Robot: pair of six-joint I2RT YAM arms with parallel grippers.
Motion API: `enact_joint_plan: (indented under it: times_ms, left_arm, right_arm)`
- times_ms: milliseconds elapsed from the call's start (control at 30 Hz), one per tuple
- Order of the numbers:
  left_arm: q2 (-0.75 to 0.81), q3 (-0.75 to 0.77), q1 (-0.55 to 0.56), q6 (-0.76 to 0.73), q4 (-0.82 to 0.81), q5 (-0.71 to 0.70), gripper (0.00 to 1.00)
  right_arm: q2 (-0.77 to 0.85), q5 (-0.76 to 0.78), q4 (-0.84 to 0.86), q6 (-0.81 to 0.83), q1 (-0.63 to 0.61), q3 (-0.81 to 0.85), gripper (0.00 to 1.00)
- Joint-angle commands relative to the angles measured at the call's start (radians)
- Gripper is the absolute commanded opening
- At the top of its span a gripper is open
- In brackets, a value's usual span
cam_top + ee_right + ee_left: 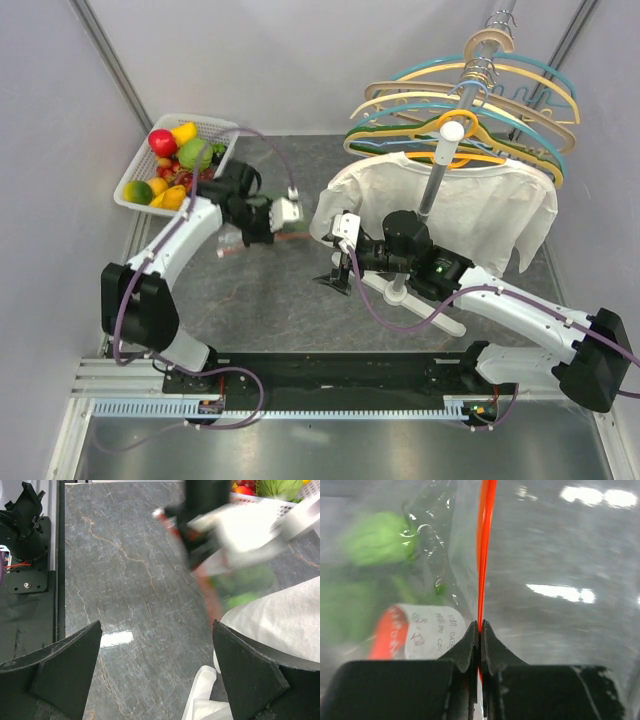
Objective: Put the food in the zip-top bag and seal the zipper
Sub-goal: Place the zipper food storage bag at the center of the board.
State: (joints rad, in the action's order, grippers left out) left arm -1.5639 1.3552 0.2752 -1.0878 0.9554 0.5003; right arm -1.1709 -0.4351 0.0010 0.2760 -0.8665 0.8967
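the left gripper (480, 626) is pinched shut on the thin red-orange zipper strip (485, 540) of the crinkly transparent plastic zip-top bag (437, 560) — its two black fingers meet, with the strip running straight up from between them. through the plastic, left of the strip, sit blurred green toy food pieces (376, 544) and a red-and-white printed label (427, 632) (the print is too small to read). seen from above, the bag hangs above the grey marbled table (270, 290) just in front of the white lattice basket (205, 118), held by the left gripper. the basket holds more glossy toy fruits and vegetables (178, 158) in red, yellow, green and orange. the right gripper (156, 630) hangs above bare table with its jaws wide apart — nothing between them — to the right of the bag. in its wrist view the left arm (205, 505) and the bag show blurred near the top right, with green shapes visible through the plastic. a white t-shirt (450, 205) hangs from a rack of coloured plastic hangers (470, 95) right of centre, its hem near the right gripper.
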Motion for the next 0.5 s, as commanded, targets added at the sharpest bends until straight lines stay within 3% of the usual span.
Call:
enact_joint_plan:
  times_ms: [0,167,300,400,467]
  left_arm:
    - [0.162,-0.237,0.113,-0.049,-0.064,-0.043,0.02]
    - [0.192,-0.381,0.131,0.014,-0.067,-0.026,0.02]
    - [0.238,-0.41,0.133,0.069,-0.05,0.032,0.05]
    - [0.275,-0.424,0.137,0.078,0.005,0.099,0.22]
    - [0.332,-0.424,0.136,0.078,0.058,0.147,0.47]
  right_arm:
    - [0.022,-0.001,0.002,-0.027,-0.002,0.025,0.98]
    - [0.017,-0.01,0.004,-0.038,0.001,0.036,0.98]
    - [0.019,-0.011,-0.041,-0.049,0.0,0.042,0.98]
    - [0.031,-0.04,-0.062,-0.049,0.001,0.044,0.98]
    - [0.051,-0.075,-0.081,-0.04,0.0,0.041,0.98]
